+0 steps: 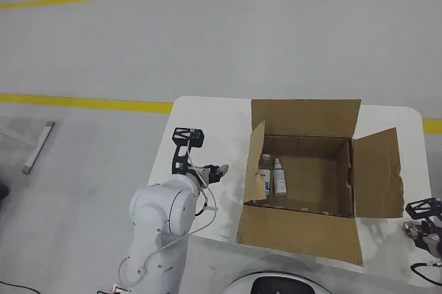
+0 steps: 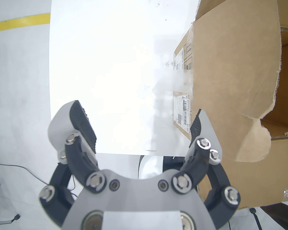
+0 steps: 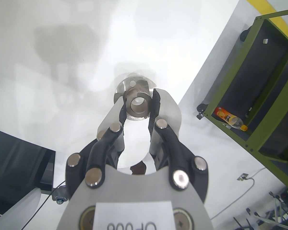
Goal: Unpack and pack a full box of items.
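- At the right edge of the white table (image 1: 206, 117), your right gripper (image 3: 139, 99) has its jaws narrowed around a small, silver-grey metal flanged bushing (image 3: 137, 114). The ribbed black pads (image 3: 155, 106) sit against either side of the raised hub, with the wider flange below them, close to the tabletop.
- Treat that bushing as dense for its size, rigid and smooth. It will probably slip rather than crush, so hold it on the hub with the pads square and avoid tilting it quickly.
- Beside the left wall of the open brown cardboard box (image 1: 301, 231), your left gripper (image 2: 136, 111) hangs over bare table with its jaws spread wide and nothing between them.
- Two small white plastic bottles (image 1: 272, 176) sit side by side inside the box, near its left wall. Whether they stand or lean is hard to tell.
- Those bottles should be light and slightly yielding, so take each across the body below the cap with a moderate squeeze.
- The box flaps look thin and torn at one edge, so come in from above to clear them.
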